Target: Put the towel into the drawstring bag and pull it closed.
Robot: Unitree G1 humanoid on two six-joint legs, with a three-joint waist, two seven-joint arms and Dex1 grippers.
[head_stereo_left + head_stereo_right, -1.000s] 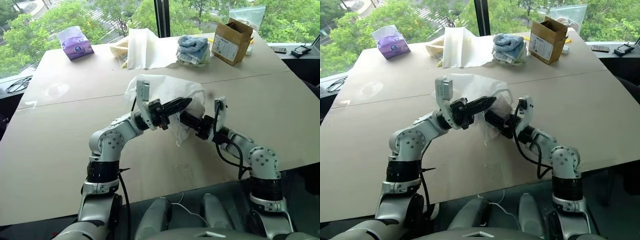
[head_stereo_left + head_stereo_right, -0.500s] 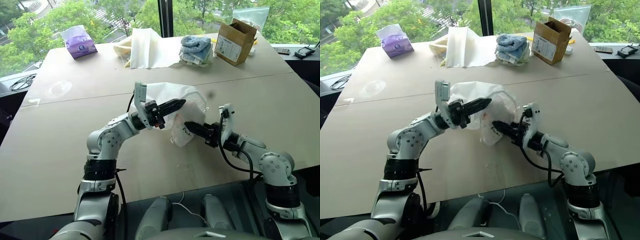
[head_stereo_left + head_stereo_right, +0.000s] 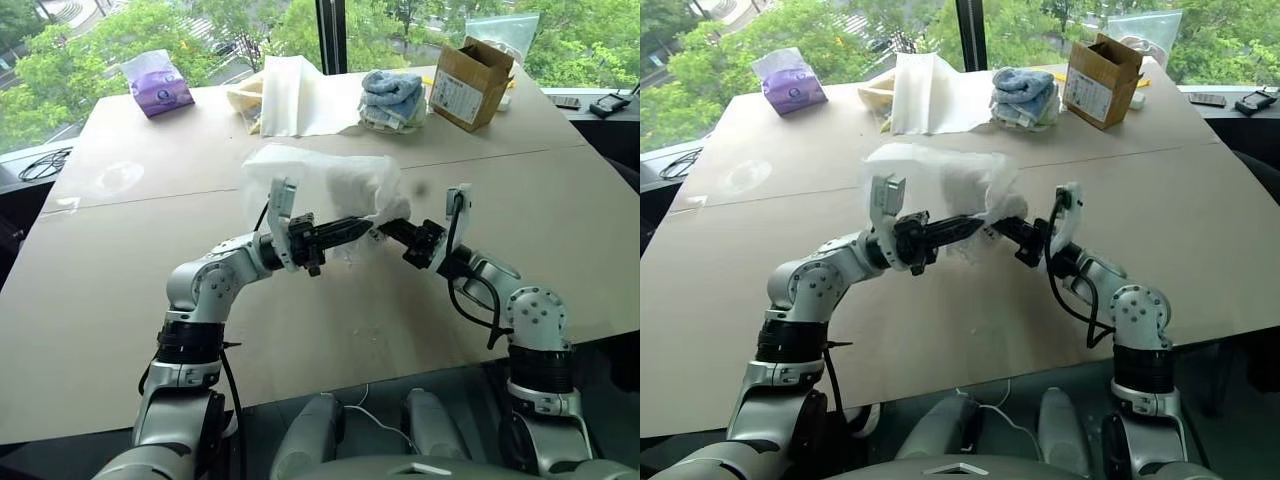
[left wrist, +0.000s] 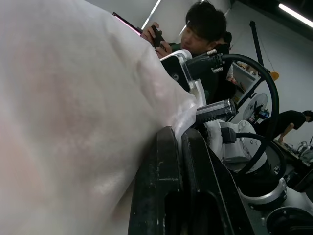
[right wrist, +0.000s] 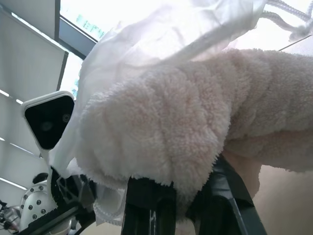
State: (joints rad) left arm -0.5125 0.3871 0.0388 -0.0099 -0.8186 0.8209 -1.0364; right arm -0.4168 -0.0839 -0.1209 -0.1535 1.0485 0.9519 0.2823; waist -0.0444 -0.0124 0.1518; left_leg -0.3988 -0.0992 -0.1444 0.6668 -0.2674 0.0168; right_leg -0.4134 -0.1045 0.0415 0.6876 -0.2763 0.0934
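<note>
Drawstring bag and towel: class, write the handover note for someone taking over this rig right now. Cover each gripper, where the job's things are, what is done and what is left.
Left gripper: shut on the drawstring bag, holding it up off the table.
Right gripper: shut on the towel at the bag's mouth.
Towel: partly under the bag's fabric, its end still sticking out by the cords.
Done: bag lifted, towel started into it.
Left: push the towel fully inside, let go of it, then pull the cords to close the bag.
</note>
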